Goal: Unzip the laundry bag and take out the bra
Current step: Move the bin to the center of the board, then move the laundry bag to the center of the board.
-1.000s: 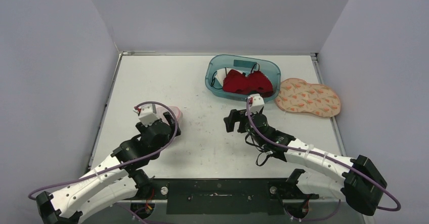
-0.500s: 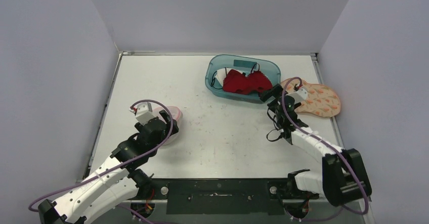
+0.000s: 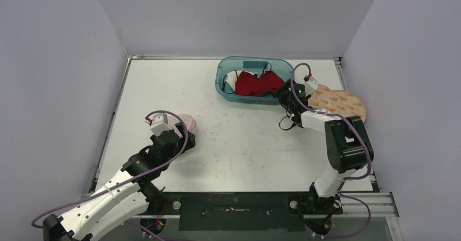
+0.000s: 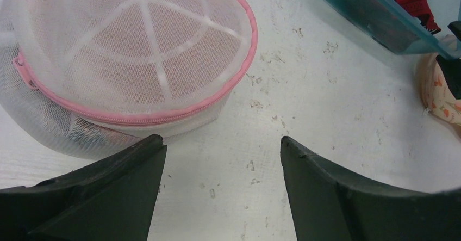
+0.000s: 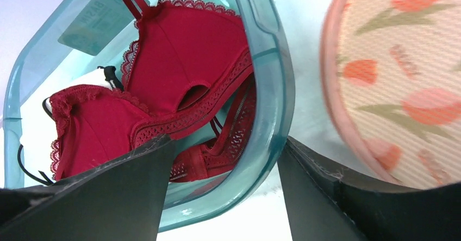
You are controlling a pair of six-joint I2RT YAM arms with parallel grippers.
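Since a second ago: right arm swung from mid-table to upper right, teal bin (image 3: pixel 225 76) shoved slightly left. My right gripper (image 5: pixel 225 143): jaws wide apart, straddling bin's right rim, nothing clamped. Bin holds red bra (image 5: pixel 185 61) and white item (image 3: pixel 235 81). Patterned pouch (image 5: pixel 402 78) just right of bin. Left gripper (image 4: pixel 220 143): open, empty, just short of white mesh laundry bag (image 4: pixel 136 50) at left-centre of the top view, pink zipper (image 4: pixel 108 116) closed.

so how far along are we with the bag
Done: a red bra lies in the teal bin. In hand: nothing; left jaws open by the white mesh bag, right jaws open astride the bin's rim. Left: pink zip looks shut, so unzipping and removal.
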